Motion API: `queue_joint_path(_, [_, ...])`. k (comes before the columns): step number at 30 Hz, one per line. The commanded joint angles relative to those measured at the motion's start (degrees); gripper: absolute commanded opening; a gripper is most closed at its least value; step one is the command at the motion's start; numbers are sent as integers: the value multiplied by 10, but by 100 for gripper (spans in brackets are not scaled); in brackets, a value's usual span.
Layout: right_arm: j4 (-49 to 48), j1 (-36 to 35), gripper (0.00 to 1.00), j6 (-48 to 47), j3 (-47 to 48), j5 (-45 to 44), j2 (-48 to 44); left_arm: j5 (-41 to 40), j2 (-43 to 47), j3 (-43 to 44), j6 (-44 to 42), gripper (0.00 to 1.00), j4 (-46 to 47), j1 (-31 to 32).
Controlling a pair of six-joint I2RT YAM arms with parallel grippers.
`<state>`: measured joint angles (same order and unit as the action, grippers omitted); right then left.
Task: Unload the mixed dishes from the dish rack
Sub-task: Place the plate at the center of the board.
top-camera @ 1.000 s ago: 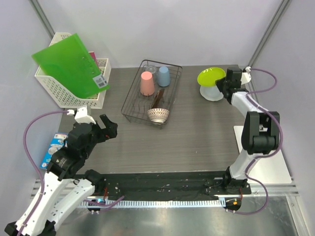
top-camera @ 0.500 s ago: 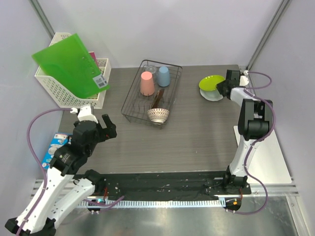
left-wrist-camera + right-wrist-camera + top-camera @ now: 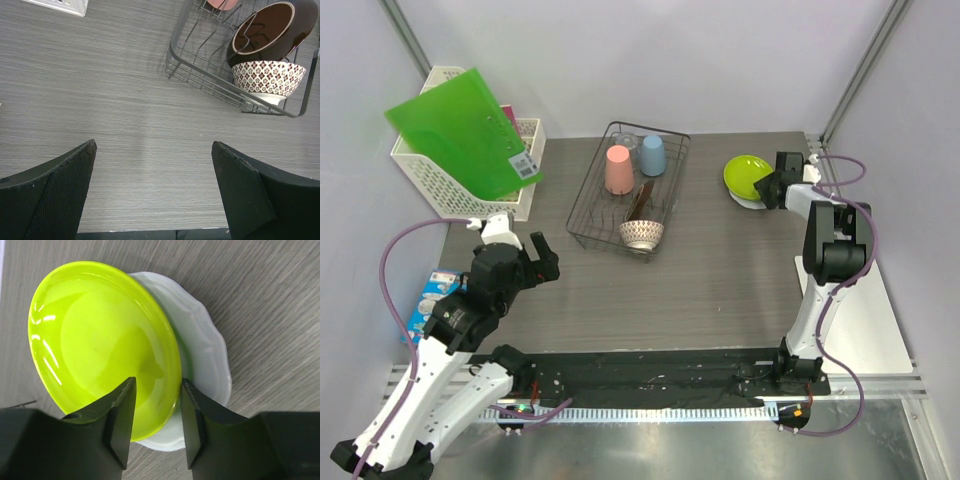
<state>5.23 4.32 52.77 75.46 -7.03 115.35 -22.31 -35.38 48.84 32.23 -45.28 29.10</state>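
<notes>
Green plate lower, in opening claw

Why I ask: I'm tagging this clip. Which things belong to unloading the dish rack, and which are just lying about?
Job: dish rack, pink cup, light blue cup, patterned bowl, dark brown dish, yellow-green plate, white plate.
Lying about: white lattice basket, green folder, blue packet, white sheet.
</notes>
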Motion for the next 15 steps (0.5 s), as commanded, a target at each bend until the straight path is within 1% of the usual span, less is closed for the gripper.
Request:
queue_joint_path(1, [43, -1, 48, -33, -4, -47, -34, 11, 2, 8, -2, 97, 16, -2])
queue_joint_path(3, [52, -1, 51, -36, -9, -55, -49, 13, 1, 8, -1, 97, 18, -2])
queue_joint_path(7, [63, -1, 53, -38, -23, -63, -85, 17, -3, 10, 2, 98, 19, -2])
queue_joint_path(15, [66, -1, 53, -32, -66, -61, -158, 26, -15, 12, 10, 99, 22, -2])
